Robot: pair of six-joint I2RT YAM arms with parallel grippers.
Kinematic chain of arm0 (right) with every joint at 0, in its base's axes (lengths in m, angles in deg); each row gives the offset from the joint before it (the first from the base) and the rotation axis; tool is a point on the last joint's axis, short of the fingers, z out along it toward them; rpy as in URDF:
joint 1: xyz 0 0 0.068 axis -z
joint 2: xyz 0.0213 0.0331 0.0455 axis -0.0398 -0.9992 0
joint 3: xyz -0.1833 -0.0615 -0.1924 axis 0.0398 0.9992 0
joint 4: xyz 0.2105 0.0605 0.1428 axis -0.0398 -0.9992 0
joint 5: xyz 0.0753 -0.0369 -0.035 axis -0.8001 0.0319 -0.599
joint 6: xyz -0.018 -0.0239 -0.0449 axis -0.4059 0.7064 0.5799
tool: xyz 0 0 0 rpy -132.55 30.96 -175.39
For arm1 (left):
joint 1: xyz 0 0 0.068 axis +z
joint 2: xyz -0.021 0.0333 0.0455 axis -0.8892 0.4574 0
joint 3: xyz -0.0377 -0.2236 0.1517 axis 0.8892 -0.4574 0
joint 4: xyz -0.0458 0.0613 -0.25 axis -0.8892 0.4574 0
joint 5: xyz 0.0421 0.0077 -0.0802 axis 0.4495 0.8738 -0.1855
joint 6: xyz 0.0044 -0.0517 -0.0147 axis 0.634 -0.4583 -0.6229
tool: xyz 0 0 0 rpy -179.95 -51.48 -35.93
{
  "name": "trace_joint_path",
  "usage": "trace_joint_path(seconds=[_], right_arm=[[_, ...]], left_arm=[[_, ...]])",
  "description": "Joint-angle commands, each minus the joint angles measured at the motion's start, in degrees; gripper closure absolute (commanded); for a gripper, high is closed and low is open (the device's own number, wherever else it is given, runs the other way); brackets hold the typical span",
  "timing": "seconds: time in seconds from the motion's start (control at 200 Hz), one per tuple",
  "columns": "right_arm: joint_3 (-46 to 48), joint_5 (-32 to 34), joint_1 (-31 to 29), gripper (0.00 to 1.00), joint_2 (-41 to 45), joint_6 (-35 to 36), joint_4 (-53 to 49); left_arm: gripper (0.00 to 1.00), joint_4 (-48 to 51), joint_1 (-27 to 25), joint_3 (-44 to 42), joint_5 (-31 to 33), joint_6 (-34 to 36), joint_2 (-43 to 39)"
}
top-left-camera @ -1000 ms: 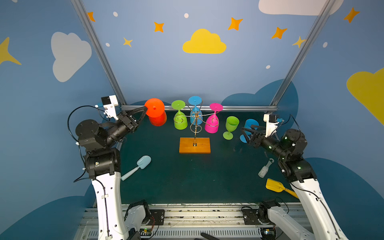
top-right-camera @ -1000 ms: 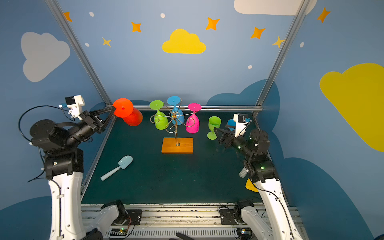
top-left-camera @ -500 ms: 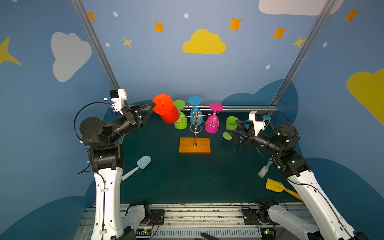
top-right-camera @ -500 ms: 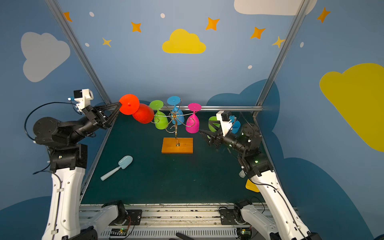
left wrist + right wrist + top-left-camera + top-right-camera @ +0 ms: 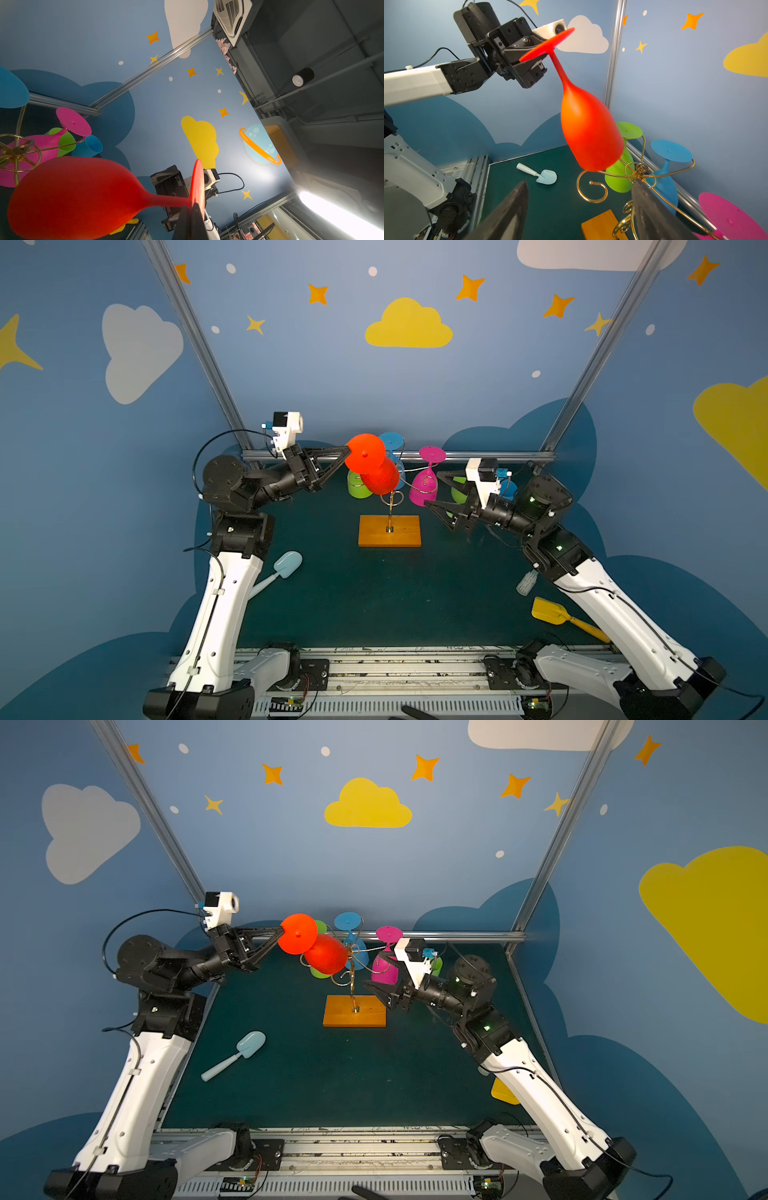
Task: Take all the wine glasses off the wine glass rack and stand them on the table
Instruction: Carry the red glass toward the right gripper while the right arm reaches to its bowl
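1. Change since the earlier frames: my left claw [image 5: 347, 450] has swung the red glass [image 5: 376, 472] from the back-left corner to right over the rack [image 5: 390, 506]. My right claw [image 5: 432, 491] has come in from the right wall to just beside the pink glass [image 5: 424, 489].
2. Left claw: pressed together on the edge of the red glass's foot.
3. Right claw: spread wide, holding nothing.
4. Red glass: in the air, tilted, bowl downward, hanging on no hook. Its rim sits close above one curled wire arm. I cannot tell whether they touch.
5. Progress, as judged: this glass is at the rack but not yet hung on it. It remains to be hung by its foot on the rack, or passed to my right claw.
6. Still hanging by their feet: the green glass [image 5: 356, 489], the blue glass [image 5: 348, 921] and the pink glass.
7. Surroundings: a second green glass [image 5: 457, 495] and a second blue glass [image 5: 509, 489] sit behind my right claw, largely hidden. A pale scoop [image 5: 286, 566] lies on the mat to the left. A yellow scoop [image 5: 548, 610] and a brush [image 5: 525, 583] lie beside my right arm. All three are well apart from the rack.
8. Obstructions: the wire arms lie directly beneath the red bowl, so a low approach risks snagging. The pink glass crowds my right claw.
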Motion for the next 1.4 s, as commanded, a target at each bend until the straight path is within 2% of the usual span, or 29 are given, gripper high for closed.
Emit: trace_joint_path(seconds=[0.0,0.215,0.696,0.951,1.151,1.392], right_arm=[[-3.0,2.8,-2.1,0.21,-1.4,4.1,2.8],[-7.5,4.2,-4.2,0.19,-6.8,6.4,2.2],[-13.7,7.8,-6.5,0.18,-17.5,6.4,2.6],[-13.3,9.5,-7.6,0.21,-17.6,6.8,1.7],[-11.3,10.9,-7.8,0.08,-16.4,7.6,3.5],[-11.1,11.5,-7.9,0.07,-16.6,6.9,4.0]], left_arm=[[0.97,-3.0,-1.7,2.5,-0.4,0.4,0.5],[0.97,-3.4,-4.2,2.4,-0.9,0.4,1.8],[0.97,-7.2,-5.5,2.0,-2.0,-2.3,2.8],[0.97,-9.7,-5.6,2.0,-1.6,-3.9,3.5],[0.97,-11.7,-5.9,2.4,-1.6,-5.6,4.0],[0.97,-11.4,-5.9,2.8,-1.5,-5.6,3.8]])
